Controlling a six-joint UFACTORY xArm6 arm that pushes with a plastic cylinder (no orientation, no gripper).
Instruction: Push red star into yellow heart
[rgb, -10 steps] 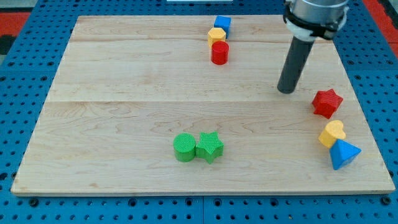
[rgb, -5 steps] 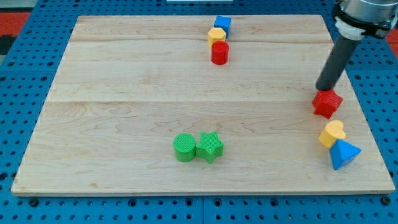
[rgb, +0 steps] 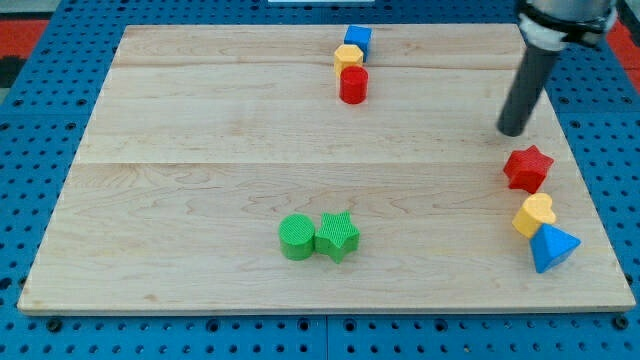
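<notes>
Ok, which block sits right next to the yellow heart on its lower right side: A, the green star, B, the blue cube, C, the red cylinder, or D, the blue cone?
D: the blue cone sits against the yellow heart at its lower right, near the board's right edge, with the red star just above the heart.

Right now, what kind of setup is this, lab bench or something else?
Most likely a lab tabletop rig for pushing tests. A wooden board sits on a blue perforated base, small coloured blocks lie scattered on it, such as the red star and yellow heart, and my tip is just behind the star.
</notes>
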